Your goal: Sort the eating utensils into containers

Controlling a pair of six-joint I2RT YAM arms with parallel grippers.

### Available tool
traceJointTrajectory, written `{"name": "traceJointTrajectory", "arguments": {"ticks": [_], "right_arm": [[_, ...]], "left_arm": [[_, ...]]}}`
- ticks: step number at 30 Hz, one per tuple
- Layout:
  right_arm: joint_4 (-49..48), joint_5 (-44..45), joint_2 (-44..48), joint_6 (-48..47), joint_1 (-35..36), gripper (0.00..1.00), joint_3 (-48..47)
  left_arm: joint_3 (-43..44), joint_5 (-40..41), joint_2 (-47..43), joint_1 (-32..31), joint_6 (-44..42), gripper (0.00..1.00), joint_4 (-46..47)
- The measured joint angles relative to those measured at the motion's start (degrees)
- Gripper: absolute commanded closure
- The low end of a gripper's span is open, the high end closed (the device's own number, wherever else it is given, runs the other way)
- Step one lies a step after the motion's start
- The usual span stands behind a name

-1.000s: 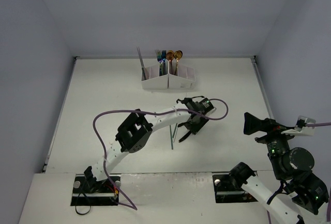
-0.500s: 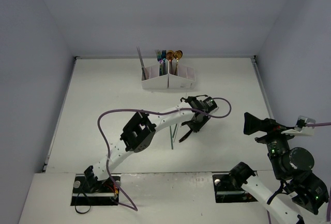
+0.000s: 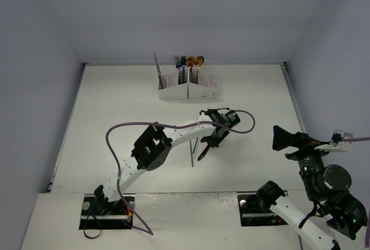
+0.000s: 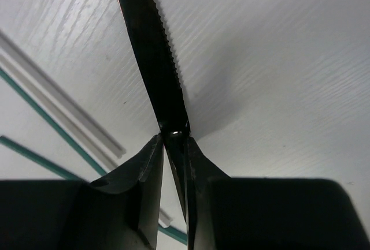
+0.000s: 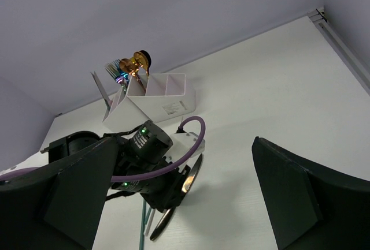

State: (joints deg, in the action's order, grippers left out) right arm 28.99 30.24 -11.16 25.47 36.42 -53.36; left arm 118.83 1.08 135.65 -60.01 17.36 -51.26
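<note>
My left gripper [image 3: 209,142] [image 4: 173,137] is shut on a black knife [image 4: 151,53] with a serrated blade, held low over the white table [image 3: 115,117]; the knife [image 5: 193,172] shows its broad side under the wrist. Thin teal chopsticks [image 3: 192,152] [image 4: 52,122] [image 5: 141,227] lie on the table just left of it. The white containers [image 3: 188,90] [image 5: 159,97] stand at the back, holding blue forks [image 3: 180,62], copper and gold spoons [image 3: 195,61] and a grey piece [image 3: 157,68]. My right gripper [image 3: 276,138] hovers open and empty at the right, its fingers [image 5: 306,198] wide apart.
A purple cable [image 3: 144,126] loops along the left arm. A pale thin stick [image 4: 63,103] lies beside the teal chopsticks. Grey walls close in the table at the back and both sides.
The left gripper's jaws have closed onto the black knife, and the wrist has shifted slightly. The right arm has not moved.
</note>
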Motion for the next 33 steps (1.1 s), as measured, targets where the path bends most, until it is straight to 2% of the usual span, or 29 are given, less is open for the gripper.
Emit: {"name": "traceJointTrajectory", "arguments": {"ticks": [14, 20, 26, 33], "right_arm": [[0.00, 0.02, 0.13, 0.02, 0.00, 0.00, 0.00], [0.00, 0.00, 0.13, 0.02, 0.00, 0.00, 0.00], [0.00, 0.00, 0.13, 0.02, 0.00, 0.00, 0.00], [0.00, -0.02, -0.54, 0.00, 0.00, 0.00, 0.00]], "left_arm": [[-0.92, 6.56, -11.02, 0.48, -0.74, 1.00, -2.08], [-2.08, 8.21, -12.96, 2.22, -0.78, 1.00, -0.73], [-9.12, 10.29, -18.14, 8.04, -0.78, 1.00, 4.68], [-18.62, 13.65, -28.87, 18.00, -2.00, 1.00, 19.07]]}}
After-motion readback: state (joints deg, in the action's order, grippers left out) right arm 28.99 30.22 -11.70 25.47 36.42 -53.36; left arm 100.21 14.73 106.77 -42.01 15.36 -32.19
